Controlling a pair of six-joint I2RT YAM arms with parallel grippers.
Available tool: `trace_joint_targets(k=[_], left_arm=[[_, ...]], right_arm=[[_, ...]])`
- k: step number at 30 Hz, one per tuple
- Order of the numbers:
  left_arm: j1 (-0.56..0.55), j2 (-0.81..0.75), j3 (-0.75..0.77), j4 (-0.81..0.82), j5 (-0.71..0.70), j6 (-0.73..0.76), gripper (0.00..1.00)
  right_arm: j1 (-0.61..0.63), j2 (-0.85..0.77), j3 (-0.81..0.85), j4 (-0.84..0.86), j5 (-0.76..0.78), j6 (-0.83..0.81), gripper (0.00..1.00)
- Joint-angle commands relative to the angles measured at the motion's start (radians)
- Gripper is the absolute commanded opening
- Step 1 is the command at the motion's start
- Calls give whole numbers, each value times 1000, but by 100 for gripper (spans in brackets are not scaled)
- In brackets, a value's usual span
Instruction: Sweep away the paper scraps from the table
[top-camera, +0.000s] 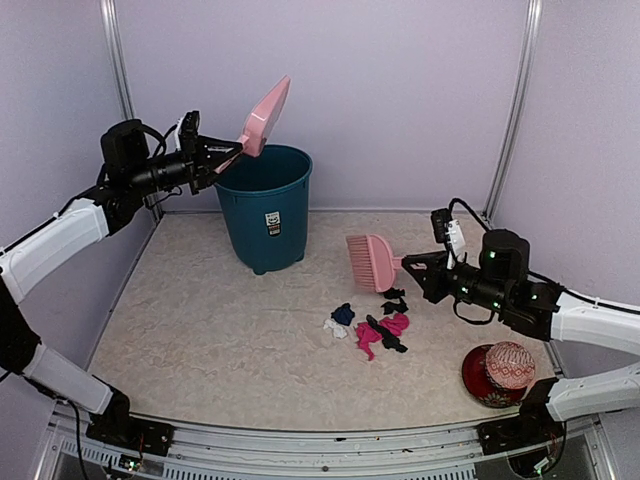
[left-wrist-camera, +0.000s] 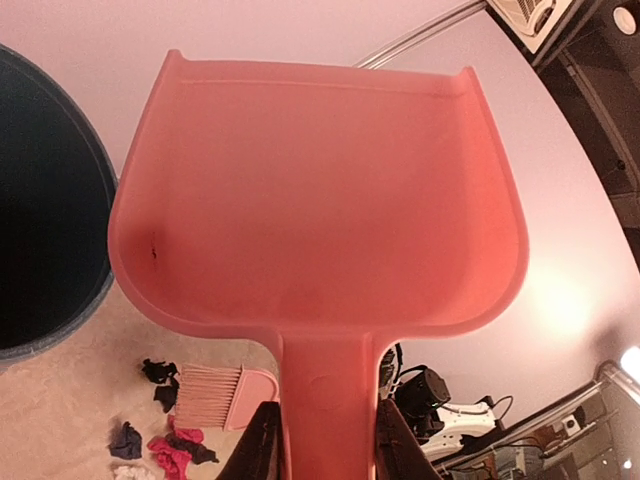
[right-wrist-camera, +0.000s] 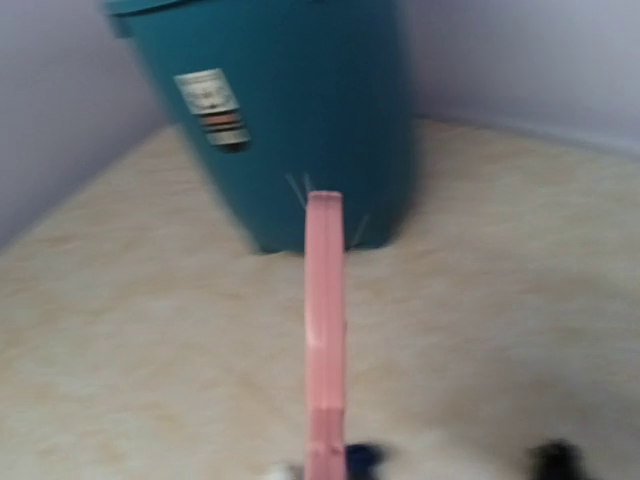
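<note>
Upper left: left gripper (top-camera: 225, 158) clamped on dustpan (top-camera: 265, 115) above bin (top-camera: 265, 205). Centre right: right gripper (top-camera: 415, 268) clamped on brush (top-camera: 370, 262). Risk: brushing scatters paper scraps (top-camera: 375, 330), dustpan far off

A teal plastic bin (top-camera: 265, 205) is shown upright near the back wall (top-camera: 400, 90), with a white label (top-camera: 273, 222) on its front. A pale pink dustpan (top-camera: 265, 115) is seen raised and tilted above the bin's left rim, and a small dark speck (left-wrist-camera: 153, 250) is visible inside it. A pink brush (top-camera: 371, 262) is shown to the right of the bin, with its bristles turned leftward. A red patterned ball (top-camera: 510, 365) is seen at the front right, resting on a dark red dish (top-camera: 478, 380).
</note>
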Motion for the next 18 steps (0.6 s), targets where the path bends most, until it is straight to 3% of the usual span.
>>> trace_joint_targets(k=[1,8,18], left_arm=[[-74,-84,51,-264,-131,299,0],[-279,-174,35,-459,-478,516,0],[-505,-217,-53,-529,-749,636,0]], right_arm=[[9,59,17,78,-225,149,0],[82,215,26,153,-287,339,0],[121,436,50,174,-198,549,0]])
